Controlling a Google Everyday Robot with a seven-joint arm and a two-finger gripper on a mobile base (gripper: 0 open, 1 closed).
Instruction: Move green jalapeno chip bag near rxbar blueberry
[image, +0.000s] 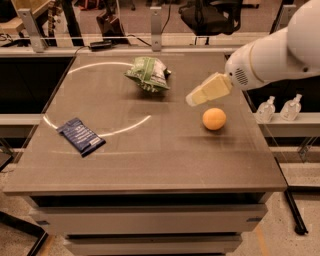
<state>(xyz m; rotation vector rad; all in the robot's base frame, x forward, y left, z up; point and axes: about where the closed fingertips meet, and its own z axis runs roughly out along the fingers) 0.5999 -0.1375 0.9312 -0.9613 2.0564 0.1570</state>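
The green jalapeno chip bag (148, 74), a crumpled green and white foil bag, lies on the far middle of the table. The rxbar blueberry (80, 136), a flat dark blue wrapper, lies near the table's left edge, well apart from the bag. My gripper (193, 99), pale yellow on a white arm that reaches in from the right, hovers above the table to the right of the bag and just up-left of an orange ball (214, 119). It holds nothing that I can see.
The grey table (150, 170) has a pale curved streak of reflected light across its left half. Two small clear bottles (280, 108) stand on a ledge past the right edge. Chairs and metal posts stand behind the table.
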